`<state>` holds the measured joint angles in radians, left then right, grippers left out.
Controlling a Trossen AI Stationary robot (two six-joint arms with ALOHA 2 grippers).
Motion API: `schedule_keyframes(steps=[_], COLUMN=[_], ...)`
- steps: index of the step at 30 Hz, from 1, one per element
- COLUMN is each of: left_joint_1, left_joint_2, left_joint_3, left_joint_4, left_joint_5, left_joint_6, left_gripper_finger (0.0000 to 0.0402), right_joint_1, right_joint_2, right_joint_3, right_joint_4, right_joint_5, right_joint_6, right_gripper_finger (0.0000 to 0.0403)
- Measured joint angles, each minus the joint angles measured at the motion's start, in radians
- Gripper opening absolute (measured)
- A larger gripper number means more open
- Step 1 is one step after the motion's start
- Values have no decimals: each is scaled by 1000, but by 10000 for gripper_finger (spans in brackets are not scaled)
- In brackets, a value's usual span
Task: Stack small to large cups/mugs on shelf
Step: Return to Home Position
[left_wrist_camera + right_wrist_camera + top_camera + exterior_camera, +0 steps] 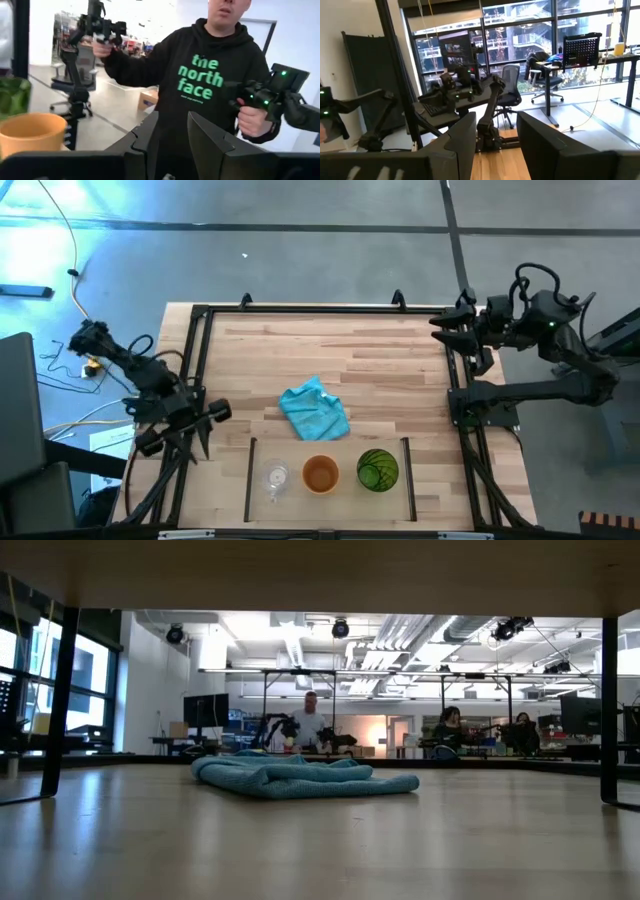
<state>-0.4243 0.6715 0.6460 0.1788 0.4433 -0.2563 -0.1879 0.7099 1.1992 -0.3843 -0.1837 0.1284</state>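
Observation:
Three cups stand upright in a row inside the outlined shelf area point(300, 448) near the table's near edge: the small clear glass point(275, 477), the orange cup point(320, 474) and the green tumbler point(378, 469). My left gripper point(212, 416) is open at the table's left edge, level with the cups, touching nothing. Its wrist view shows its open fingers point(172, 150), with the orange cup point(30, 132) and green tumbler point(11, 97) to one side. My right gripper point(440, 330) waits open at the far right edge point(495, 145). The low view shows no cups.
A crumpled light-blue cloth point(315, 410) point(300, 776) lies mid-table, just beyond the cups. A black metal frame point(200, 360) runs along the table's edges. A person in a black hoodie point(210, 80) stands off the table's near side, holding hand controllers. Bare wood stretches toward the far edge.

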Motion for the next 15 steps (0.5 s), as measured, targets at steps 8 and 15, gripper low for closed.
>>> schedule_keyframes(steps=[8,15], left_joint_1=[214,358], left_joint_2=[38,108], left_joint_3=[0,1], left_joint_4=[23,82], left_joint_5=[166,279], left_joint_6=[36,75], left_gripper_finger=[92,92], right_joint_1=[0,0], right_joint_2=[-18,-24], right_joint_3=[0,0], right_joint_4=[-55,-86], right_joint_5=[-8,-9], right_joint_6=[3,-2], right_gripper_finger=[135,135])
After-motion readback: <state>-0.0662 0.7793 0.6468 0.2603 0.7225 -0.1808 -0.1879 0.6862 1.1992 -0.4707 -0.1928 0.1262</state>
